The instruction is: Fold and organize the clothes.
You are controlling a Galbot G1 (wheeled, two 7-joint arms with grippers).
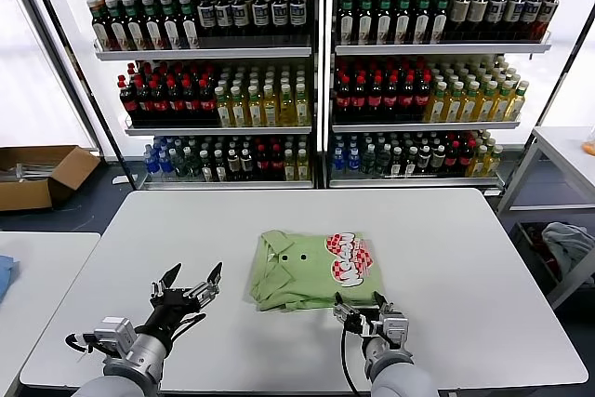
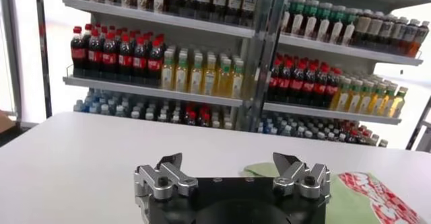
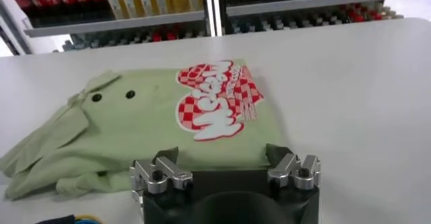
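In front of us bottle shelves (image 1: pixel 316 90); both grippers, left (image 1: pixel 190 287) and right (image 1: pixel 370 312), gape empty, so we risk dragging the folded polo shirt (image 1: pixel 311 270) loose.

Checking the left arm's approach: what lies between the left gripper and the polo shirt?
Only bare white table between left gripper and polo shirt, per head view.

Polo shirt (image 1: pixel 314 270): soft matt cloth, creased. Table (image 1: pixel 465 267): smooth matt white. Hands: metal, black plastic.

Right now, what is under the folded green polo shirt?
The polo shirt lies folded on the white table. Only its top layer with buttons and checkered print shows; anything beneath it is covered.
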